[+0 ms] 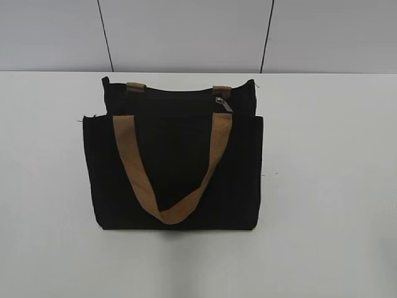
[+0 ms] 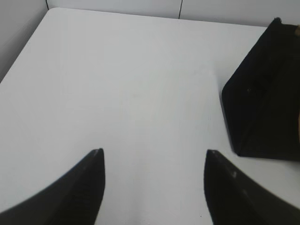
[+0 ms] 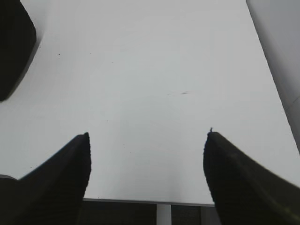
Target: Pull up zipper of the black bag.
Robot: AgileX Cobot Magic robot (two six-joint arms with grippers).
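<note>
The black bag (image 1: 173, 167) stands upright on the white table, its top edge up. A tan handle (image 1: 170, 180) drapes over its front in a V. The zipper (image 1: 180, 94) runs along the top edge, with its silver pull tab (image 1: 223, 103) near the right end. No gripper shows in the exterior view. My left gripper (image 2: 153, 152) is open and empty above bare table, with a corner of the bag (image 2: 265, 93) to its right. My right gripper (image 3: 147, 135) is open and empty near the table's front edge, with the bag (image 3: 14, 42) at the far left.
The white table (image 1: 329, 186) extends around the bag on all sides. A grey panelled wall (image 1: 186, 31) stands behind it. The table's front edge (image 3: 154, 202) shows in the right wrist view, and its left edge (image 2: 23, 49) in the left wrist view.
</note>
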